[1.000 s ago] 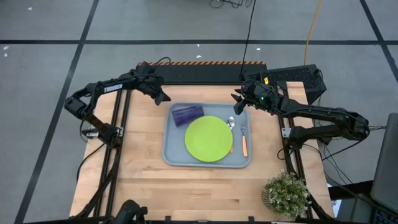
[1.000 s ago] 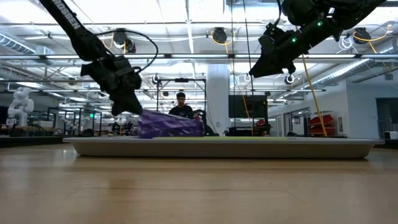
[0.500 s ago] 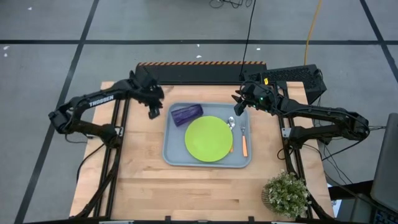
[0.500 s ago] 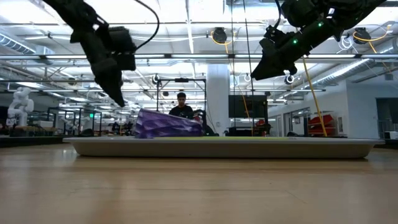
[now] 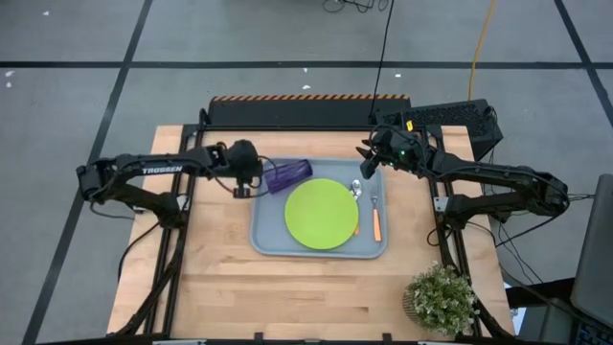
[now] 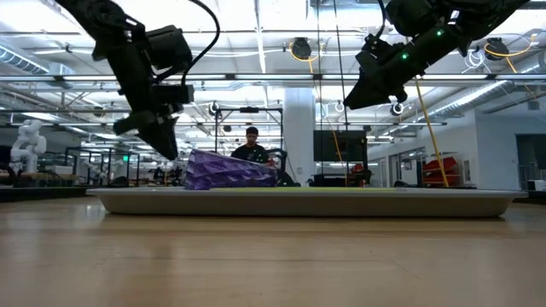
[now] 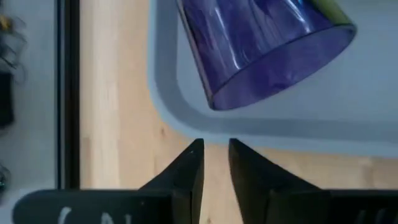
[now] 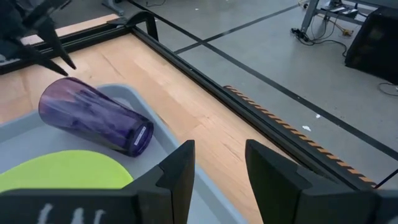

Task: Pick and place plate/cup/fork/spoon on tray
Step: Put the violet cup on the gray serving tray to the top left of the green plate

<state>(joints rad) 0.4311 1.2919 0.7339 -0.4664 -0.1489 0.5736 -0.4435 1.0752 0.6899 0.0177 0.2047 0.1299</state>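
Table [image 5: 220, 278]: light wooden top, carries everything below.

Tray [image 5: 263, 240]: grey-blue, raised rim, set mid-table toward the far edge. All four tableware items lie within it.

Plate [image 5: 321, 213]: lime-green, flat on the tray floor, roughly central.

Cup [image 5: 288, 175]: dark purple tumbler, lying on its side in the tray's far left corner, just beside the plate's rim. Its open mouth faces the tray's left wall, as the left wrist view shows [image 7: 267, 50].

Fork [image 5: 375, 219]: orange handle, lying along the tray's right side next to the plate.

Spoon [image 5: 356, 190]: shiny bowl visible at the plate's far right edge; its handle largely hidden or too small to trace.

Left gripper [image 5: 241, 185]: low over the table just outside the tray's left wall, level with the cup's mouth. Fingers nearly together with only a thin gap, holding nothing.

Right gripper [image 5: 366, 163]: raised above the tray's far right corner, fingers apart, empty, waiting.

Step in hand, by judgement: placement is done for every item; what remains is the toppled cup. Righting it would call for the left gripper to spread its fingers, reach over the tray wall, take the cup near its mouth and tip it upright. The smooth tapered wall may roll or slip under a poor grip.
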